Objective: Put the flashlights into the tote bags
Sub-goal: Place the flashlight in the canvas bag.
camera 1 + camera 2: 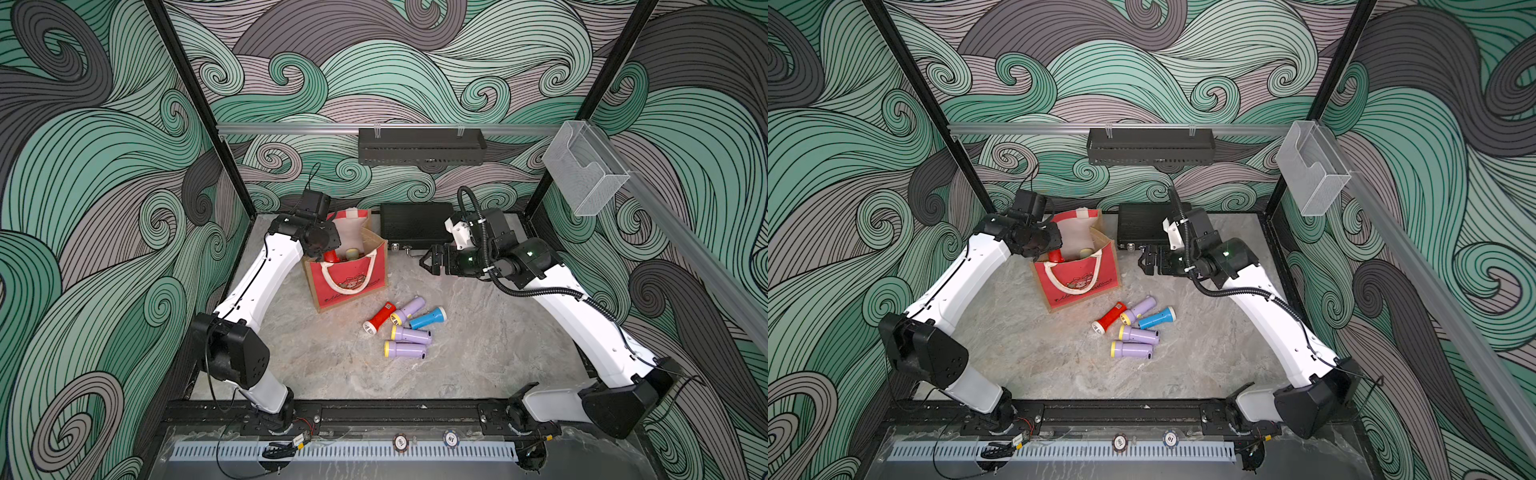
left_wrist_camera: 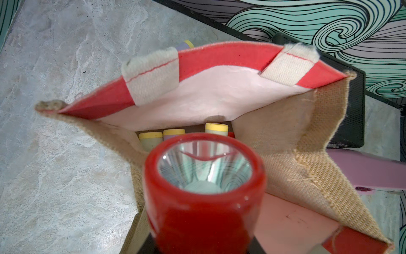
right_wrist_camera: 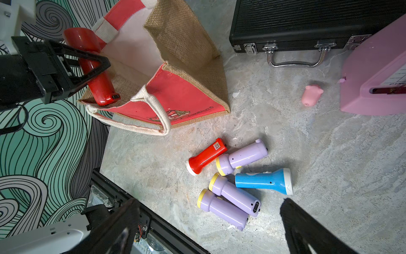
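While my left tool (image 3: 95,66) is clamped on a red flashlight (image 3: 96,83) over the open mouth of the tote bag (image 1: 353,278), upper centre in both top views, my right tool (image 1: 430,262) hangs wide open, empty, right of it. Yellow-headed flashlights (image 2: 173,133) show inside. Below the bag on the counter (image 1: 478,353): second red flashlight (image 1: 379,318), blue flashlight (image 1: 428,319), three lilac flashlights (image 1: 411,334), clustered.

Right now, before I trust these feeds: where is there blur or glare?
Left wrist view: the held red flashlight fills the near field, soft, its lens mirroring the wallpaper; tote bag rim sharper. Right wrist view: own fingers are dark blurs, loose flashlights crisp. In both top views: even light, faint shadows.
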Motion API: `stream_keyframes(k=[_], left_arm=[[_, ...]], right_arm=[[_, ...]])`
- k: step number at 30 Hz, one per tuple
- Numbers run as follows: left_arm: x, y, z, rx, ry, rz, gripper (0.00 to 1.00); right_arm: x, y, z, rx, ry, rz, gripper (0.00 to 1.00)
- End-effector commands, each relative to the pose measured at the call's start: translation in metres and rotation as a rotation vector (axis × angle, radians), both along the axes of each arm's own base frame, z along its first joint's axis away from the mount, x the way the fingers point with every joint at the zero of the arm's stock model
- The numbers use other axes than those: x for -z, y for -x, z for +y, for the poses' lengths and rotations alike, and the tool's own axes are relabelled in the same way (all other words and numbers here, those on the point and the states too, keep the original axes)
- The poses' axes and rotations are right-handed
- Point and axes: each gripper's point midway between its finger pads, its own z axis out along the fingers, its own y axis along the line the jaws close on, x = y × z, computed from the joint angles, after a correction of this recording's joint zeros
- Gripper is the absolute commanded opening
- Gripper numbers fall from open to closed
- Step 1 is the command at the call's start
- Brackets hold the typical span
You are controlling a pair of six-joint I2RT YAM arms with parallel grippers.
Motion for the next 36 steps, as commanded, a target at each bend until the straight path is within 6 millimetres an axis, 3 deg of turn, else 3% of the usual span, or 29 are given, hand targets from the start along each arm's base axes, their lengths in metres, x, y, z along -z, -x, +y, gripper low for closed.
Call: stream_keyframes(k=[1, 8, 15, 19, 29, 36], left_arm=[[0.018, 0.004, 0.006, 0.003, -0.029, 0.059, 0.0], [0.027, 0.005, 0.004, 0.019, -0.034, 0.085, 0.0], [0.031, -0.007, -0.011, 0.042, 0.005, 0.114, 0.0], [0.031, -0.007, -0.012, 0.035, -0.068, 0.192, 0.0], [-0.016, -0.002, -0.004, 0.001, -0.198, 0.059, 0.0], [-0.042, -0.005, -0.02, 0.019, -0.239, -0.047, 0.0]], right_arm=[[0.01, 0.0, -0.003, 0.006, 0.027, 0.023, 1.0], [0.01, 0.001, -0.007, 0.021, 0.033, 0.017, 1.0], [0.012, 0.003, -0.01, 0.027, 0.032, 0.018, 1.0], [0.012, 0.003, -0.013, 0.033, 0.038, 0.012, 1.0], [0.014, 0.008, -0.019, 0.052, 0.028, 0.011, 1.0], [0.012, 0.007, -0.018, 0.044, 0.026, 0.006, 1.0]])
